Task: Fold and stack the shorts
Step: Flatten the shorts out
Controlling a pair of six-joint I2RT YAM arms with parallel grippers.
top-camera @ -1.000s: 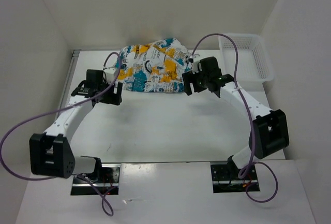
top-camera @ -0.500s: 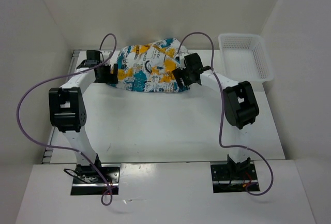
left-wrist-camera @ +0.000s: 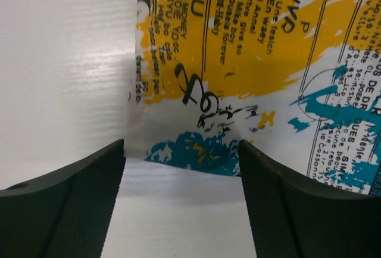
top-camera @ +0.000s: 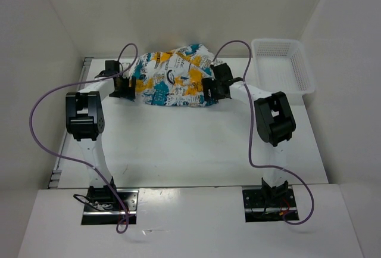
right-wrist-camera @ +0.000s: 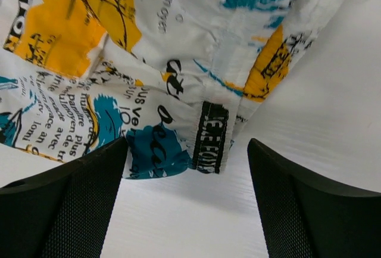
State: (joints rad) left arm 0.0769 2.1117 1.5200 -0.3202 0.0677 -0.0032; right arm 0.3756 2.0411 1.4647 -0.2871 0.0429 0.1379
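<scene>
Two arms flank the shorts (top-camera: 172, 79), which lie rumpled and unfolded at the far middle of the desk (top-camera: 178, 145). Your left jaws stand wide apart and empty, framing a near corner of the fabric. Your right jaws gape likewise before the edge bearing a black label (right-wrist-camera: 209, 136), gripping nothing. No fold appears made, so folding and stacking are both left to do. A white mesh basket (top-camera: 283, 64) sits at far right.

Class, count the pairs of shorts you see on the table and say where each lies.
1. The shorts lie bunched at the far middle of the table, between the left gripper and the right gripper. The heap is crumpled, so another pair could be hidden in it.
</scene>
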